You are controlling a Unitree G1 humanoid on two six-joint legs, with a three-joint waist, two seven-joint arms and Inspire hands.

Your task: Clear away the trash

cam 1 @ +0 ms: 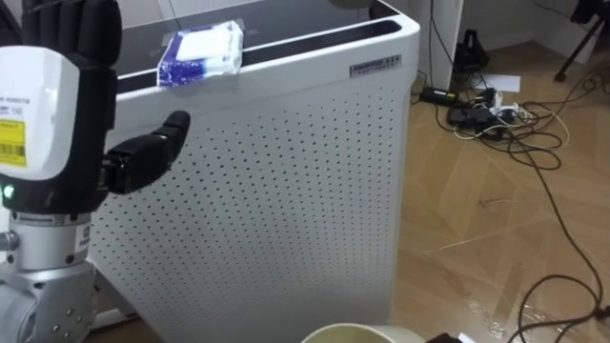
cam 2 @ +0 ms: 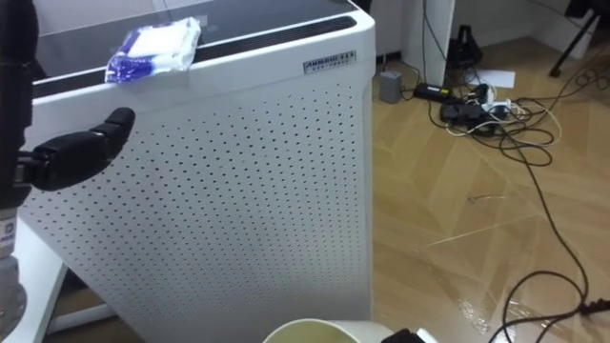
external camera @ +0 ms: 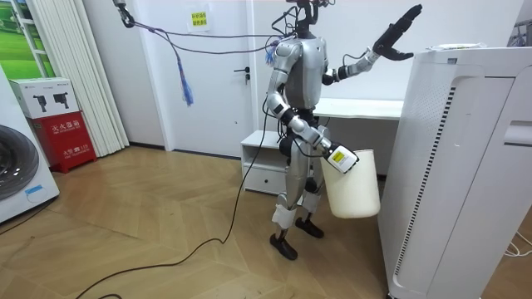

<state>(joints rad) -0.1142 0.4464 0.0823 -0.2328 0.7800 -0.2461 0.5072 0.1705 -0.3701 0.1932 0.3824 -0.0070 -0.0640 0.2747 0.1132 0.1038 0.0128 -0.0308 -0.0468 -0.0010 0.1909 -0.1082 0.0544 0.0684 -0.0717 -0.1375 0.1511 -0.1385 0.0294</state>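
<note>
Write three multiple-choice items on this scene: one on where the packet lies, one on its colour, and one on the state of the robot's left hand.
1. Where does the packet lie?
A. In the robot's left hand
B. On top of the white perforated cabinet
C. Inside a drawer

2. What colour is the packet?
A. Blue and white
B. Red
C. Black and green

3. What state is the left hand in?
A. Curled round the packet
B. Raised and open, holding nothing
C. Shut into an empty fist

Answers:
1. B, since the packet rests on the cabinet's top near its front edge.
2. A, since its wrapping is blue with a white patch.
3. B, since the room view shows the fingers straight above the cabinet, and the eye views show the thumb apart from the packet.
</note>
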